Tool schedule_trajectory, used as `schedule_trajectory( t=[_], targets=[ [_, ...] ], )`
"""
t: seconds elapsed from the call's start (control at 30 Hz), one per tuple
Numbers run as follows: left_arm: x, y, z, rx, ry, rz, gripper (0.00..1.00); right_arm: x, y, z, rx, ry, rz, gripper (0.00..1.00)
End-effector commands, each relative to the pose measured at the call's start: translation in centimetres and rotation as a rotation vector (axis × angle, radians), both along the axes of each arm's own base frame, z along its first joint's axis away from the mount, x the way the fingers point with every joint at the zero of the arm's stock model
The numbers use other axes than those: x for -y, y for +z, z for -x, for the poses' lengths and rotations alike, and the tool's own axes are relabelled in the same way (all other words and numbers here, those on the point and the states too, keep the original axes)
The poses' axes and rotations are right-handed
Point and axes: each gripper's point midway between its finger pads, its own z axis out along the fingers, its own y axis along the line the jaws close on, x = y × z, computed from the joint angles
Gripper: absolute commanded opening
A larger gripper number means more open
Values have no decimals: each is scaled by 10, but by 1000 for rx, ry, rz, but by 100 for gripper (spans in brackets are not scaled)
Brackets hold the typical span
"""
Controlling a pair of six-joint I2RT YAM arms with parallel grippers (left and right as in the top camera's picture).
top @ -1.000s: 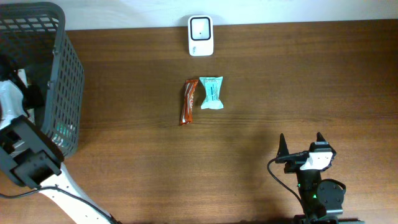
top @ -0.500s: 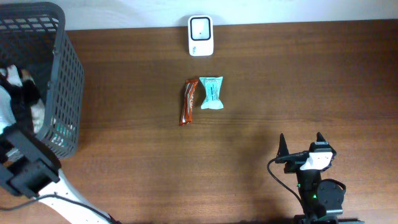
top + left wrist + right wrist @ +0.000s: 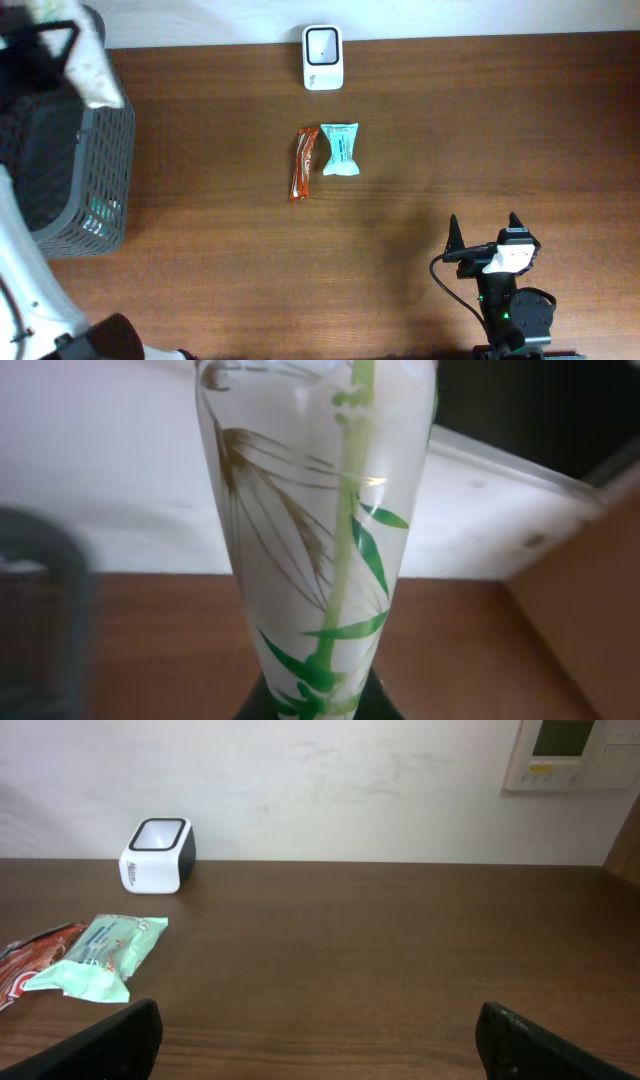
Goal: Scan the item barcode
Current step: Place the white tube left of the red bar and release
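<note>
Left claw [image 3: 42, 45] is pressed together on a white pouch [image 3: 95, 68], held in the air over the far rim of the grey basket [image 3: 85, 185] at the left end of the counter [image 3: 450, 120]. A second ago the same arm was low inside the basket with the claw spread; half a second ago it had clamped, and now it has lifted clear. So the pick looks done, and the item is ready to travel. The scanner [image 3: 322, 57] stands at the far edge near the middle, well to the right of the pouch. A brown snack bar [image 3: 303, 163] and a teal packet [image 3: 339, 148] lie side by side, just nearer than the scanner, and have not moved. The right claw [image 3: 485, 232] waits spread wide at the near right, unchanged.

From the left wrist, the pouch fills the frame upright, printed with green bamboo stems and pinched at its lower end. No barcode shows on this face, so it may need turning before it meets the scanner window.

From the right wrist, its two dark fingers [image 3: 120, 1040] sit far apart with nothing between them. Beyond lie the teal packet, the snack bar's end and the scanner, with a wall panel [image 3: 565, 755] at far right.
</note>
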Motion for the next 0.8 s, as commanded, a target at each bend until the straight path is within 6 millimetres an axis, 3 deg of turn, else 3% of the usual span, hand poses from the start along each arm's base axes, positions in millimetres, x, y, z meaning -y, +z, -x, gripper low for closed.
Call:
schedule_trajectory(
  t=[0.0, 0.03, 0.13, 0.2, 0.4, 0.47, 0.53, 0.63, 0.77],
  targets=[
    [65, 36, 18, -19, -68, 151, 0, 4, -3, 0, -4, -19, -3, 99],
    [78, 30, 14, -99, -26, 230, 0, 4, -3, 0, -4, -19, -3, 98],
    [105, 3, 5, -198, 56, 176, 0, 4, -3, 0, -4, -19, -3, 99],
    [125, -30, -1, -292, 139, 83, 0, 4, -3, 0, -4, -19, -3, 99],
    [163, -141, -8, -530, 315, -288, 0, 3, -3, 0, -4, -18, -3, 99],
    [182, -191, -16, -610, 295, -376, 0, 4, -3, 0, -4, -19, -3, 99],
    [192, -221, -23, -652, 286, -422, 0, 3, -3, 0, -4, -18, -3, 98],
    [211, -289, -47, -682, 158, -600, 0, 4, -3, 0, -4, -19, -3, 99],
    [214, -350, -51, -772, 118, -671, 0, 4, -3, 0, -4, -19, -3, 99]
  ],
)
